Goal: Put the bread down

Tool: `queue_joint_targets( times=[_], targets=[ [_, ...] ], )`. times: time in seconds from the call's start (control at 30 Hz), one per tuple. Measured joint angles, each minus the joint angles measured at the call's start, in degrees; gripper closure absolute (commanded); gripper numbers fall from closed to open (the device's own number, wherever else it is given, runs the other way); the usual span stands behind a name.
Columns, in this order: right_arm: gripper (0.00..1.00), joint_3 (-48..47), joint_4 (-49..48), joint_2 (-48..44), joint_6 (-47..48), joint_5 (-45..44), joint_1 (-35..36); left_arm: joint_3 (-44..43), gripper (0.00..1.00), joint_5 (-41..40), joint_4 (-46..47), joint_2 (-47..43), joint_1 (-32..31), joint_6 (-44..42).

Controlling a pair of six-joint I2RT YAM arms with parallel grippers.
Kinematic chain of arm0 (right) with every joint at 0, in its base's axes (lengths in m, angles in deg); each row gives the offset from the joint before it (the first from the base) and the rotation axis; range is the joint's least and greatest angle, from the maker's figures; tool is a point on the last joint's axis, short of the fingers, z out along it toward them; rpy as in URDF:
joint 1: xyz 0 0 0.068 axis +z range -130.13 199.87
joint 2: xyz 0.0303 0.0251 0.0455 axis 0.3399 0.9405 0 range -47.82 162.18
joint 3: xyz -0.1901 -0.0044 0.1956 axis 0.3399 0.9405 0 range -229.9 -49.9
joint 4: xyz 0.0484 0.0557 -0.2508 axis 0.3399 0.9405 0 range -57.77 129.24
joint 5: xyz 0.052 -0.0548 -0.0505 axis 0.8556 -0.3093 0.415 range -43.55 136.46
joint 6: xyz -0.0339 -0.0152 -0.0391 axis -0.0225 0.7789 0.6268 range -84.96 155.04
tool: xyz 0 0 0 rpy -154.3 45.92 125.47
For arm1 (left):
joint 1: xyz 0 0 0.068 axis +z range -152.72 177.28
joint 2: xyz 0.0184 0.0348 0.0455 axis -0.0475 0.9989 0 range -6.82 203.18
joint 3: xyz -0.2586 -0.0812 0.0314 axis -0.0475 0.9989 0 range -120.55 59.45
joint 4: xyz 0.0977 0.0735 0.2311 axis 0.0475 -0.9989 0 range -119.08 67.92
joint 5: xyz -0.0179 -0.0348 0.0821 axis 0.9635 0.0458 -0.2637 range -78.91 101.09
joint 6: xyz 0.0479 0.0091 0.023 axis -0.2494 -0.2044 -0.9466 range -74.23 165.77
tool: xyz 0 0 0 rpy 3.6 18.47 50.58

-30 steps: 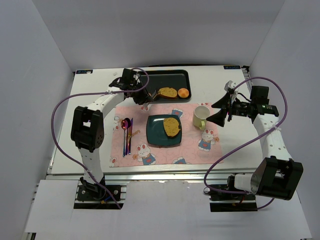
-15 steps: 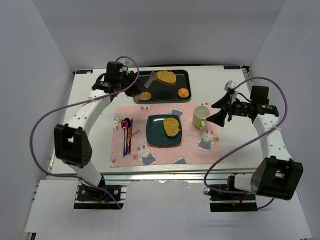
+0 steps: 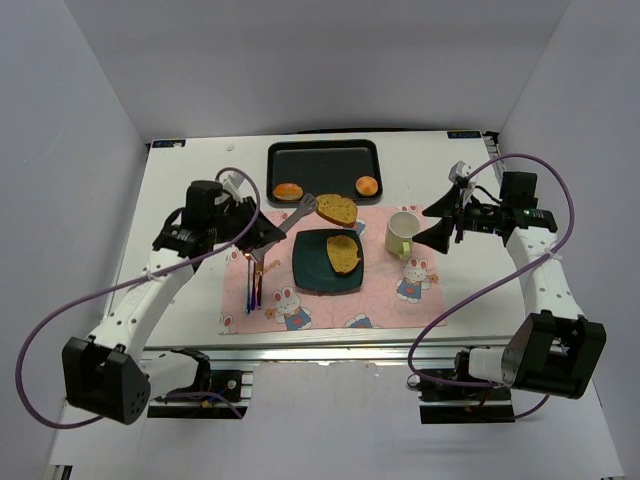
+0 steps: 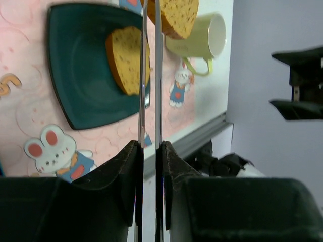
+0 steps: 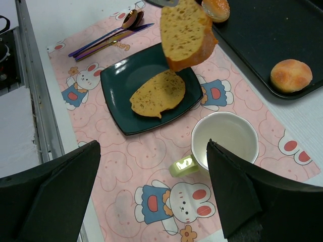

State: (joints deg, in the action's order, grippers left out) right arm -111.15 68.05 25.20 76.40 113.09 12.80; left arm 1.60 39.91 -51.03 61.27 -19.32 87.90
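My left gripper (image 3: 258, 240) is shut on metal tongs (image 3: 290, 218), whose two arms (image 4: 144, 75) run between my fingers in the left wrist view. The tongs pinch one toasted bread slice (image 3: 337, 209) in the air over the far edge of the dark green square plate (image 3: 310, 275). The slice also shows in the left wrist view (image 4: 177, 15) and the right wrist view (image 5: 185, 33). A second slice (image 3: 343, 253) lies flat on the plate (image 5: 121, 80). My right gripper (image 3: 440, 220) is open and empty, to the right of the mug.
A pale green mug (image 3: 402, 234) stands right of the plate on the pink bunny placemat (image 3: 300, 310). A black tray (image 3: 322, 160) lies at the back with two round buns (image 3: 288, 191) (image 3: 368, 185) at its near edge. Cutlery (image 3: 254, 265) lies left of the plate.
My left arm has swung from over the tray back toward the near side, carrying the slice in the tongs from above the tray to above the plate's far edge. The right arm has not moved.
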Motion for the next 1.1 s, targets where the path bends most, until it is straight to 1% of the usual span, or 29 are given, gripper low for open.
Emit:
queue_joint_targets(
  times=[0.13, 0.3, 0.4, 0.43, 0.5, 0.53, 0.57, 0.8, 0.87, 1.1],
  targets=[
    [0.11, 0.0, 0.13, 0.46, 0.0, 0.0, -0.02, 4.48, 1.0, 2.34, 0.02, -3.87, 0.0, 0.33],
    [0.11, 0.0, 0.17, 0.52, 0.02, -0.02, -0.02, 7.82, 0.99, 3.91, -1.27, -4.81, 0.0, -0.09],
    [0.11, 0.0, 0.2, 0.52, 0.02, 0.0, -0.04, 8.76, 0.9, 4.22, -2.38, -4.79, 0.0, -0.63],
    [0.11, 0.0, 0.2, 0.52, 0.02, 0.0, -0.04, 8.83, 0.82, 4.24, -2.71, -4.79, 0.0, -0.87],
    [0.1, 0.0, 0.2, 0.52, 0.02, -0.02, -0.04, 8.83, 0.77, 4.22, -3.28, -4.79, 0.0, -1.42],
    [0.11, 0.0, 0.22, 0.52, 0.02, 0.0, -0.04, 8.83, 0.71, 4.22, -3.58, -4.79, 0.0, -1.66],
    [0.11, 0.0, 0.22, 0.55, 0.02, 0.0, -0.04, 8.83, 0.68, 4.2, -3.87, -4.79, 0.0, -1.86],
    [0.11, 0.0, 0.26, 0.55, 0.02, 0.0, -0.04, 8.83, 0.57, 3.96, -4.94, -4.79, 0.0, -3.1],
    [0.1, 0.0, 0.26, 0.55, 0.04, 0.0, -0.04, 8.83, 0.55, 3.65, -5.49, -4.79, 0.0, -3.37],
    [0.1, 0.0, 0.28, 0.55, 0.07, 0.0, -0.04, 8.83, 0.56, 1.84, -7.5, -4.79, 0.0, -4.2]
  ],
)
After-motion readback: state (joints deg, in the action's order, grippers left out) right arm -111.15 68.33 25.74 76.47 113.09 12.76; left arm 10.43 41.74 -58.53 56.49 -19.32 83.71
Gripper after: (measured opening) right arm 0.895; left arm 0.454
